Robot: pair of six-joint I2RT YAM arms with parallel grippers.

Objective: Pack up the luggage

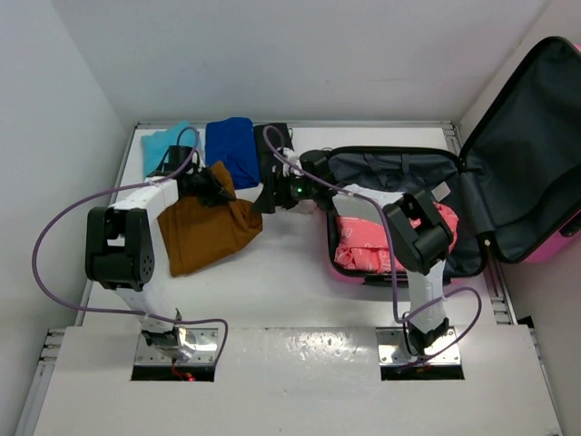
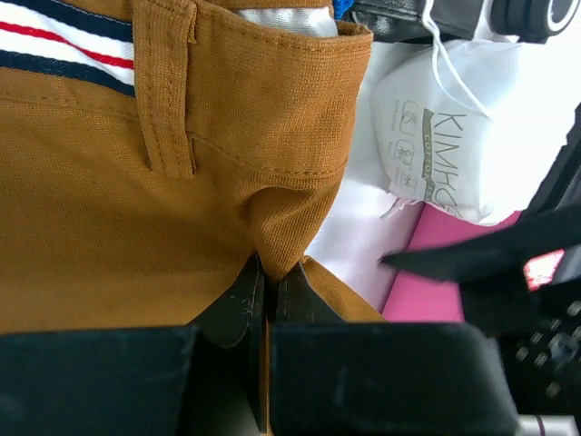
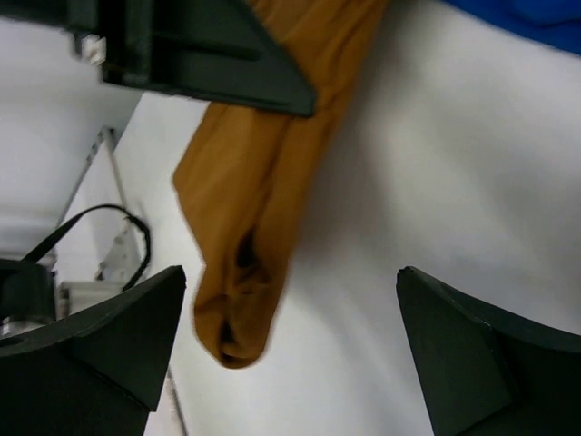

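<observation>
Left of the luggage, left gripper clamped on brown trousers; right gripper spread wide just beside them.

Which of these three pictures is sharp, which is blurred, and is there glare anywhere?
Left wrist view: sharp, the stitching on the brown trousers is clear. Right wrist view: soft, the same trousers look smeared. Top view: evenly lit, with glare on the shiny board by the arm bases.

The top view looks down on the whole table; both wrist views closely share the brown trousers.
</observation>
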